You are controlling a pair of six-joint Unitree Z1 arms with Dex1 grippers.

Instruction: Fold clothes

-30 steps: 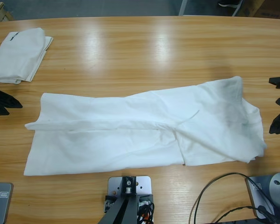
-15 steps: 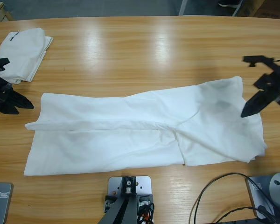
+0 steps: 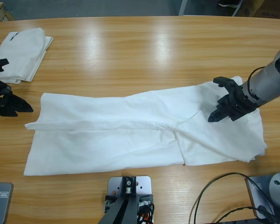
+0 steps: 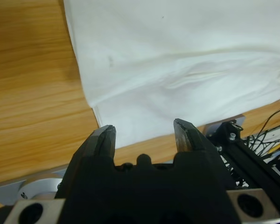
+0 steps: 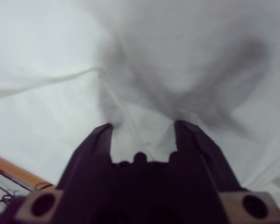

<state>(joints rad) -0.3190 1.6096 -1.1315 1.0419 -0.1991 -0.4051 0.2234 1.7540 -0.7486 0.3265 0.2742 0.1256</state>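
A white T-shirt (image 3: 140, 130), folded lengthwise into a long band, lies across the middle of the table. Its left end (image 4: 177, 70) fills the left wrist view and its right part (image 5: 60, 60) fills the right wrist view. My right gripper (image 3: 219, 112) is open and hovers over the shirt's right part, nothing between its jaws. At the table's left edge my left gripper (image 3: 23, 107) is open, short of the shirt's left end. A second white shirt (image 3: 21, 53), folded small with a black mark, lies at the far left.
The wooden table (image 3: 144, 51) stretches bare behind the shirt. A black cable (image 3: 210, 191) loops at the front right edge.
My right arm has swung in from the right edge, and its gripper now hangs over the shirt's right part. My left gripper has edged in a little from the left edge.
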